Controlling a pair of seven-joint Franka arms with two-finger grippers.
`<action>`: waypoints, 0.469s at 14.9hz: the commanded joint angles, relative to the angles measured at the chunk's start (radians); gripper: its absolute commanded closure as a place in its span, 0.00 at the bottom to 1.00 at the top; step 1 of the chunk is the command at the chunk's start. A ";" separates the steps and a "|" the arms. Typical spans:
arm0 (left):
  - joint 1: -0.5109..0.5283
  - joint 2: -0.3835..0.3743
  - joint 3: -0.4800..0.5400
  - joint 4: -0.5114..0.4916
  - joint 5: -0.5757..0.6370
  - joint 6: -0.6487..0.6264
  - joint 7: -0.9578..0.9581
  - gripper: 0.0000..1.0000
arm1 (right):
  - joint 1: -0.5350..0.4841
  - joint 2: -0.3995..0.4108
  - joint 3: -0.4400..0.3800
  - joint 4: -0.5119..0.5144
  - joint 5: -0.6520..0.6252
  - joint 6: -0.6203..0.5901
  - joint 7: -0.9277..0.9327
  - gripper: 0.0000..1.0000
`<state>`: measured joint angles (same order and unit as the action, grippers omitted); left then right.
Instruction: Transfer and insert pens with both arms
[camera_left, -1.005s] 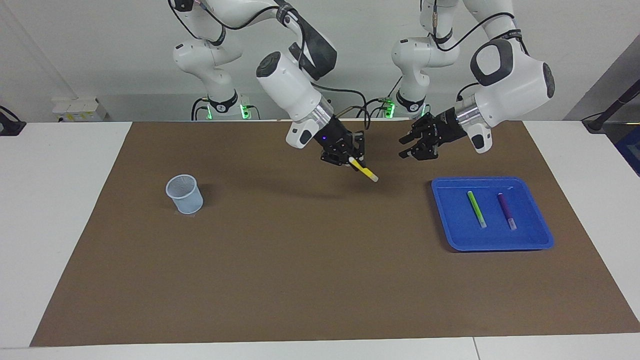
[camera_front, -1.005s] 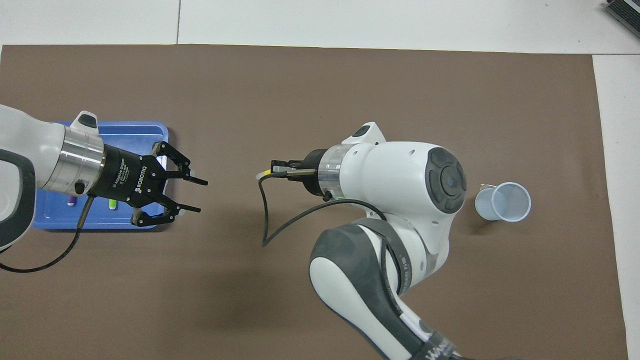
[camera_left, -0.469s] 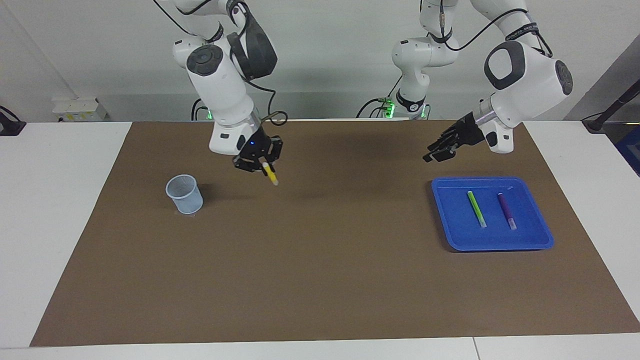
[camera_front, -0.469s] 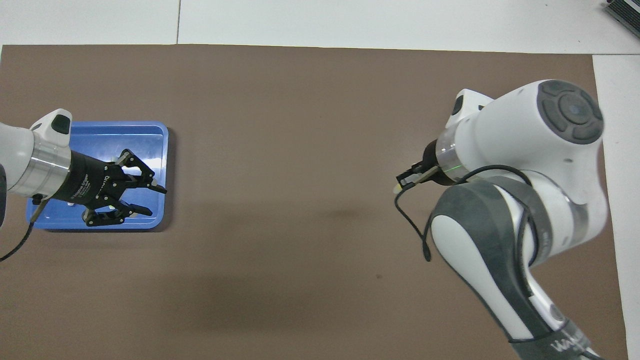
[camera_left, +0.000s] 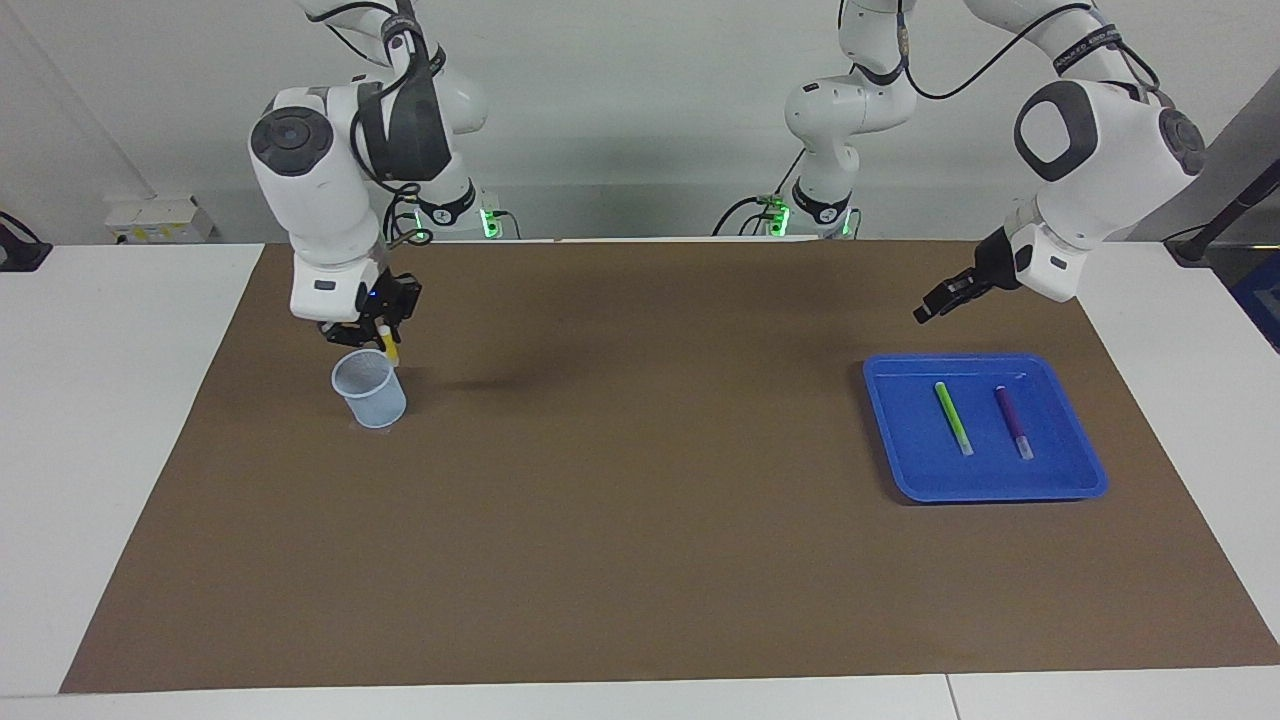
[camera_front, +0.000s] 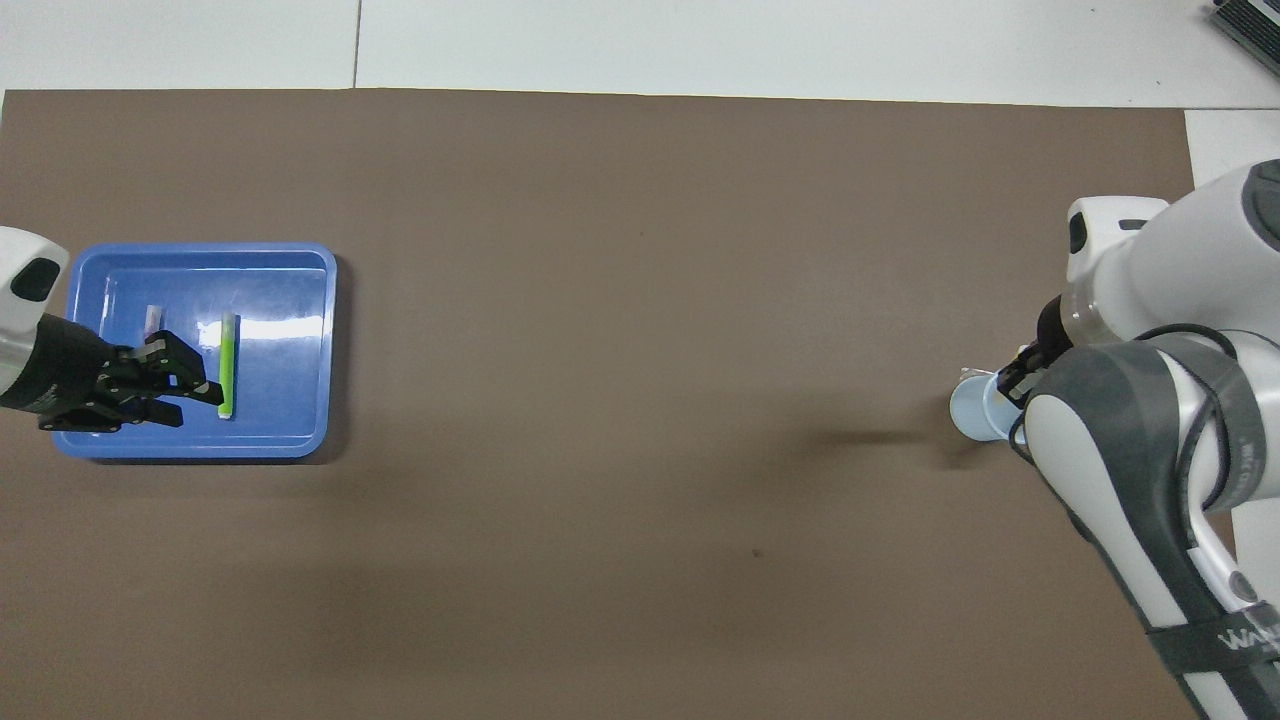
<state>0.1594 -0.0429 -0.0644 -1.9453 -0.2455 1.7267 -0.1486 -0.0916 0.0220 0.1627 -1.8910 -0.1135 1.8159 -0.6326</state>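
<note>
The yellow pen (camera_left: 389, 350) hangs tip down just above the rim of the pale blue cup (camera_left: 370, 392), with my right gripper (camera_left: 380, 338) shut on it. In the overhead view the right arm covers part of the cup (camera_front: 968, 412) and hides that pen. The lime green pen (camera_left: 953, 417) and the purple pen (camera_left: 1013, 421) lie side by side in the blue tray (camera_left: 905, 440). My left gripper (camera_left: 924, 314) hangs open and empty in the air over the tray's edge nearest the robots. From overhead this gripper (camera_front: 185, 402) covers most of the purple pen (camera_front: 152, 318), beside the lime green pen (camera_front: 228, 365).
A brown mat (camera_left: 640, 520) covers the table. The cup stands toward the right arm's end, the tray (camera_front: 290, 330) toward the left arm's end. White table surface (camera_left: 110, 420) borders the mat.
My right arm has swung the yellow pen from the mat's middle to just above the cup. My left gripper has pulled back farther from the middle, still open.
</note>
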 joint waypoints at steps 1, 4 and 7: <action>0.011 -0.023 -0.008 -0.030 0.069 0.063 0.142 0.49 | -0.059 -0.054 0.017 -0.107 -0.037 0.091 -0.076 1.00; 0.017 -0.014 -0.008 -0.032 0.133 0.115 0.295 0.49 | -0.079 -0.096 0.018 -0.213 -0.037 0.167 -0.081 0.99; 0.029 0.004 -0.009 -0.044 0.166 0.178 0.368 0.49 | -0.080 -0.100 0.017 -0.235 -0.035 0.171 -0.071 0.99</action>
<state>0.1703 -0.0400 -0.0658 -1.9571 -0.1074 1.8477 0.1670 -0.1531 -0.0328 0.1650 -2.0705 -0.1298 1.9626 -0.6985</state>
